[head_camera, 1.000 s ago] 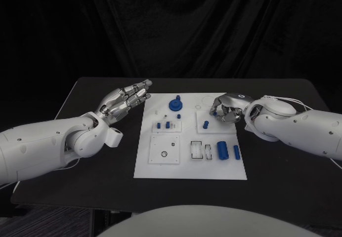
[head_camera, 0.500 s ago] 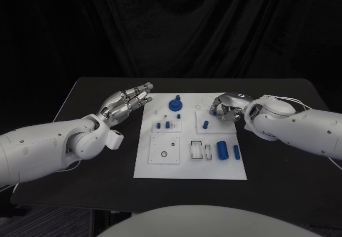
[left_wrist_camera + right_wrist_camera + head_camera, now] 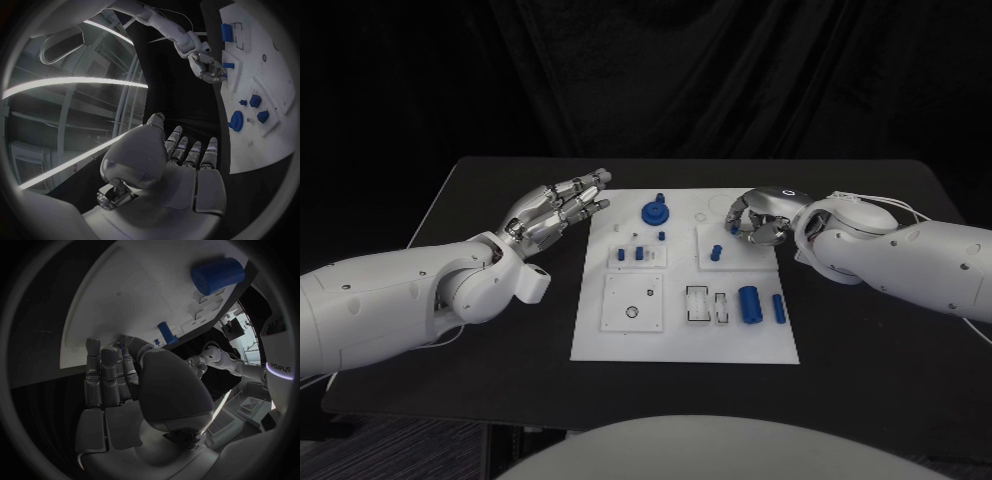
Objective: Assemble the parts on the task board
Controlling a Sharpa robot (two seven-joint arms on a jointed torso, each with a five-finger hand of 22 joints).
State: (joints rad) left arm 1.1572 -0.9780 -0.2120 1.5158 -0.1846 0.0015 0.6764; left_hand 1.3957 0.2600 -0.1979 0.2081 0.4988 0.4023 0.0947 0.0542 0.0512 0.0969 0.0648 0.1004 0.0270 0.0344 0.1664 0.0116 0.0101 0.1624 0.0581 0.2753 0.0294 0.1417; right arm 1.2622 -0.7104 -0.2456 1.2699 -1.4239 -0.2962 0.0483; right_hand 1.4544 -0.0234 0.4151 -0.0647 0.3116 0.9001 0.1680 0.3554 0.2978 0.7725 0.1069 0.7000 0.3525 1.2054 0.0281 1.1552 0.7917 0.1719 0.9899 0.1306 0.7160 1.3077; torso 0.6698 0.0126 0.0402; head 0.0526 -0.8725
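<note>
The white task board lies in the middle of the black table. My right hand hovers over the board's far right part with its fingers curled down, and a small blue part is pinched at its fingertips. In the right wrist view the curled right hand is close over the board, near a standing blue peg. My left hand floats beside the board's far left corner, fingers stretched out and apart, holding nothing. The left wrist view shows the flat left hand and the right hand across the board.
On the board are a round blue knob at the far side, small blue pegs on the left plate, a blue peg on the right plate, and two blue cylinders beside rectangular slots. Bare table surrounds the board.
My left hand has barely moved beside the board. The right hand has turned slightly in place, and the small blue part has stayed at its fingertips.
</note>
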